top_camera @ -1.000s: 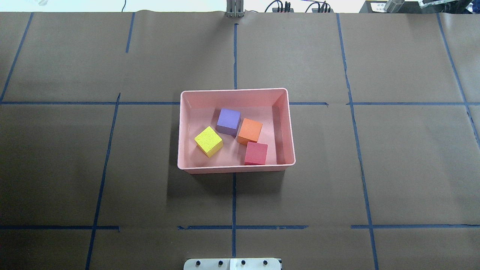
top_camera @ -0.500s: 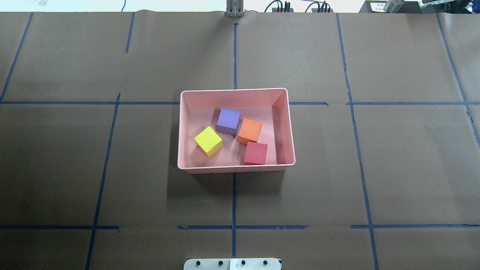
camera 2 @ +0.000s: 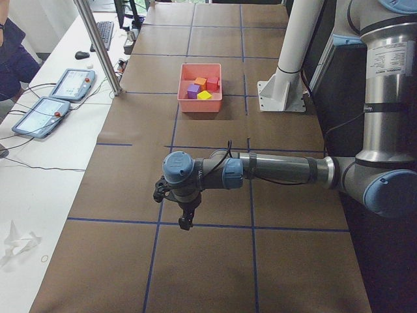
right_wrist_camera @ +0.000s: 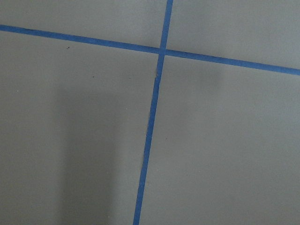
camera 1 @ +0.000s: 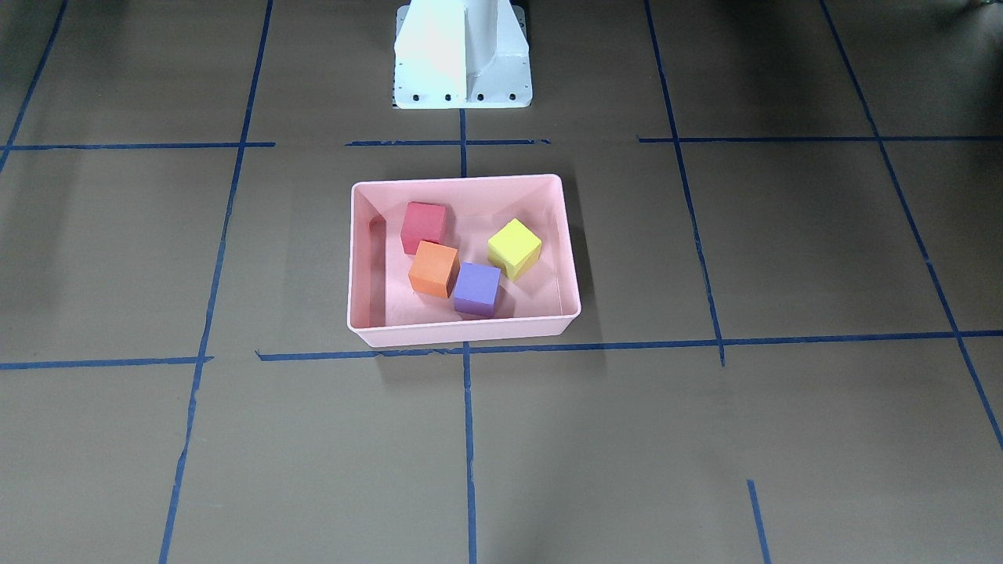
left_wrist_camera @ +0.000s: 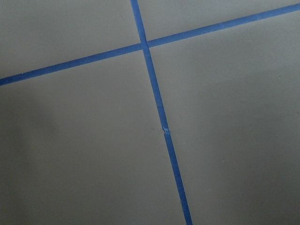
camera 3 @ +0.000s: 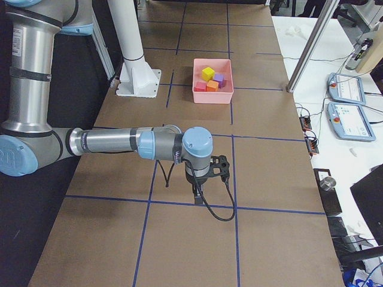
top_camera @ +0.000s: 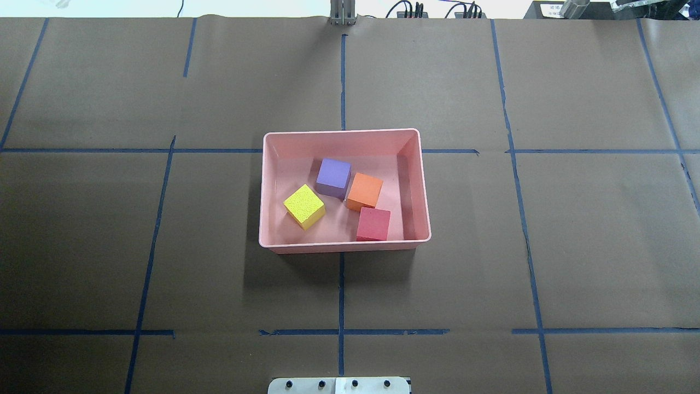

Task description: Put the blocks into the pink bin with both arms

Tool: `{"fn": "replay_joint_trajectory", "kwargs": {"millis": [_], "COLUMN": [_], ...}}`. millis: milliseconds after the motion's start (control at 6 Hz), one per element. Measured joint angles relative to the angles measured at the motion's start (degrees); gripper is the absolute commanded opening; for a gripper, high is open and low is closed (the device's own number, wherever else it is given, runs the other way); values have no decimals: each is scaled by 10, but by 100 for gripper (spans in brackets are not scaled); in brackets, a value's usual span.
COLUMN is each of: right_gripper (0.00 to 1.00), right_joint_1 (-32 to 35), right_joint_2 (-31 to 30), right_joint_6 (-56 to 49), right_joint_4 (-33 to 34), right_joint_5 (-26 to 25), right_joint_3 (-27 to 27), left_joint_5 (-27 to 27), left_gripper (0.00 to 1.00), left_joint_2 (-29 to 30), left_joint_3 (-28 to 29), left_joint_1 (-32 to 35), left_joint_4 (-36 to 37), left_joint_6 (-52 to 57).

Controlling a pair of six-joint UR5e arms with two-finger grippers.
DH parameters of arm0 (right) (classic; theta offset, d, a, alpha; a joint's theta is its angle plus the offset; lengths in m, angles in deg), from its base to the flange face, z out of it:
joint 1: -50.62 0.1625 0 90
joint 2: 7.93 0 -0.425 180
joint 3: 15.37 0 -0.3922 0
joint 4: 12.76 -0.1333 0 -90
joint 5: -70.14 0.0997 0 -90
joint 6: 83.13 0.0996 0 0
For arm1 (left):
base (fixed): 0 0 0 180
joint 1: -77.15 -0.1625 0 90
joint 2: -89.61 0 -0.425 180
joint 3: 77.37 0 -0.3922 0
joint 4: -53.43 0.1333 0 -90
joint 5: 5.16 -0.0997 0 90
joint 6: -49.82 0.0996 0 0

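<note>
A pink bin (top_camera: 342, 143) sits near the middle of the brown surface (top_camera: 492, 246), which is marked with blue tape lines (top_camera: 342, 82). All four blocks lie inside it. The purple block (top_camera: 333, 176) and orange block (top_camera: 365, 191) are side by side. The red block (top_camera: 373, 223) is against the wall nearest the robot, and the yellow-green block (top_camera: 304, 205) lies toward the bin's left. The left tool (camera 2: 186, 220) hangs over the surface's left end and the right tool (camera 3: 197, 196) over its right end. Both are well apart from the bin. I cannot tell how far open either tool is, but neither grips anything.
</note>
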Motion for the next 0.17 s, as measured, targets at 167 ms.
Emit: {"fn": "replay_joint_trajectory", "kwargs": {"millis": [167], "right_gripper": [100], "right_joint_1": [0], "right_joint_2": [-1], "right_joint_6": [-1], "right_joint_4": [0], "right_joint_5": [0], "right_joint_3": [0], "left_joint_5": [-5], "left_gripper": [100], "left_joint_2": [-3], "left_joint_3": [0], "left_joint_1": [0], "left_joint_4": [0], "left_joint_6": [0]}}
